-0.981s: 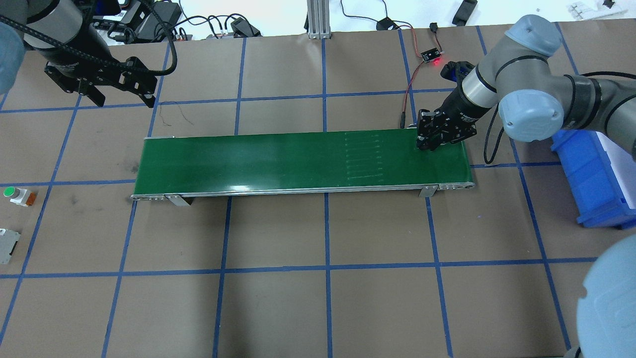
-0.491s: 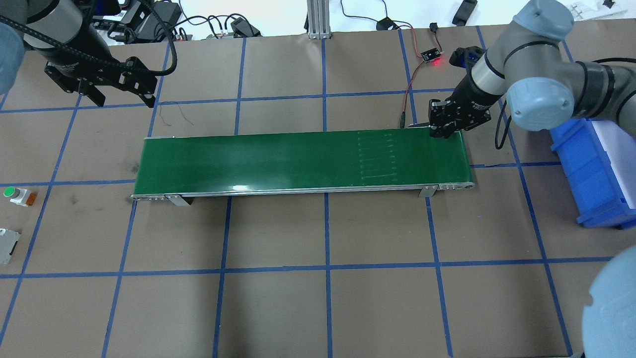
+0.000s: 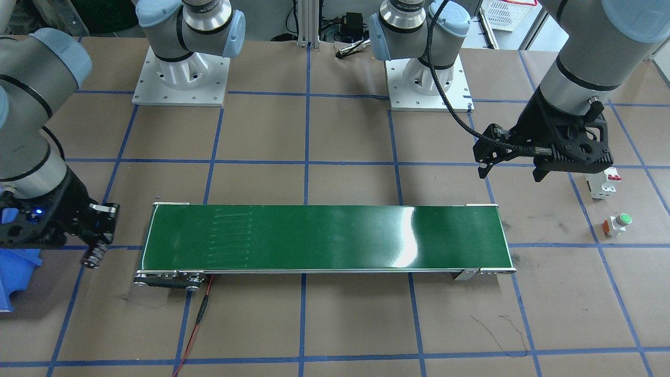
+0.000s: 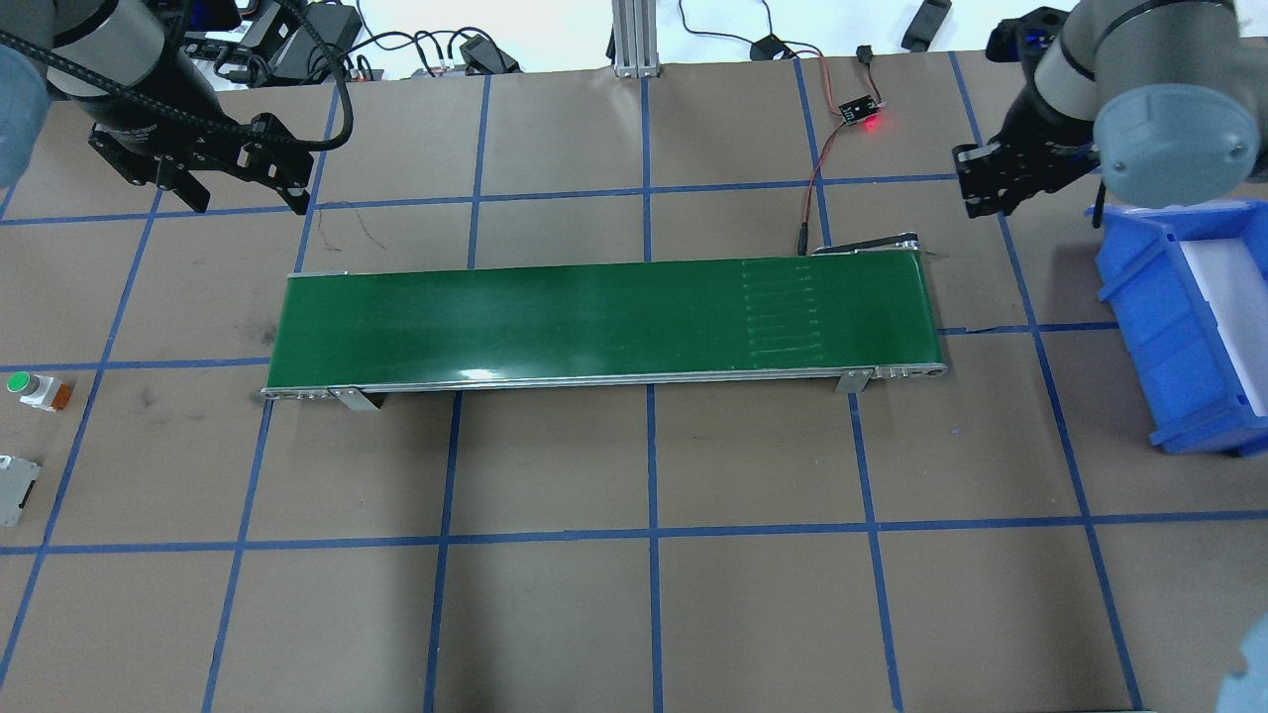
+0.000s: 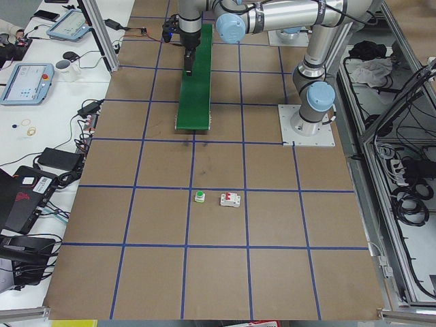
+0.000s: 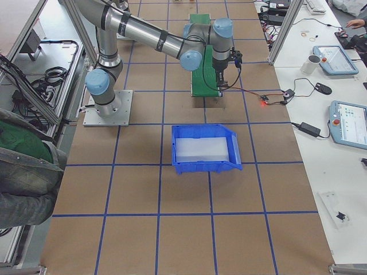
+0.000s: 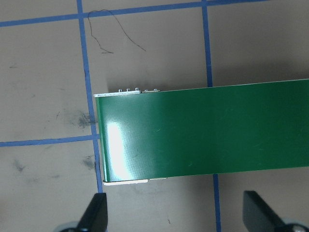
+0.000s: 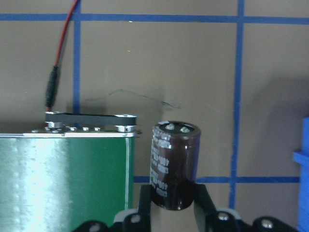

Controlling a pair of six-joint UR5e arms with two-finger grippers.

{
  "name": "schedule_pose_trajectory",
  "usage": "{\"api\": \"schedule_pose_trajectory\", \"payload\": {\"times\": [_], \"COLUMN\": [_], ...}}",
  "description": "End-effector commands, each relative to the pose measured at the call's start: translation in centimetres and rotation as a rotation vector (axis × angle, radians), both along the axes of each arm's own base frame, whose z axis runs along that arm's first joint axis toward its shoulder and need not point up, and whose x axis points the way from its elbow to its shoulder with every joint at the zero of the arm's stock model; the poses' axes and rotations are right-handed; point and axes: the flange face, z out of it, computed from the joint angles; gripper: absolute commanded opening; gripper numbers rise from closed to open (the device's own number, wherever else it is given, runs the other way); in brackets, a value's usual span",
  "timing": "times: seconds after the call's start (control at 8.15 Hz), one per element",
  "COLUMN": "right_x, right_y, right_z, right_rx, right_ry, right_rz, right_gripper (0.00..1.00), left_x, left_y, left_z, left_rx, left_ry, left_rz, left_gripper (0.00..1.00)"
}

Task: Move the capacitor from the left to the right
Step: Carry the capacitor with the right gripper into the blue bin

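The capacitor, a dark cylinder with two silver terminals on its black top, lies on its side between the fingers of my right gripper, which is shut on it. In the overhead view the right gripper hangs above the table just past the far right corner of the green conveyor belt, next to the blue bin. The capacitor is too small to make out there. My left gripper is open and empty, above the table behind the belt's left end.
A white push-button with a green cap and a white breaker lie on the table left of the belt. A small sensor board with a red light and its wires lie behind the belt's right end.
My right gripper, holding the capacitor, has moved off the belt's right end, to the right and farther back, near the blue bin. The left arm has not moved.
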Motion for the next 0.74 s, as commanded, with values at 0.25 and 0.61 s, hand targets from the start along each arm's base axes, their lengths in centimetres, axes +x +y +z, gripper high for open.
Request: {"api": "schedule_pose_trajectory", "payload": {"times": [0.25, 0.61], "right_x": [-20.9, -27.6], "right_y": [5.6, 8.1], "right_z": [3.7, 2.5], "right_rx": [0.063, 0.103], "right_ry": [0.17, 0.169], "right_rz": [0.129, 0.22], "right_gripper": [0.0, 0.0], "left_x": [0.0, 0.0], "left_y": [0.0, 0.0], "left_z": [0.0, 0.0], "left_rx": [0.0, 0.0], "left_ry": [0.0, 0.0], "left_rz": [0.0, 0.002], "left_gripper": [1.0, 1.0]}}
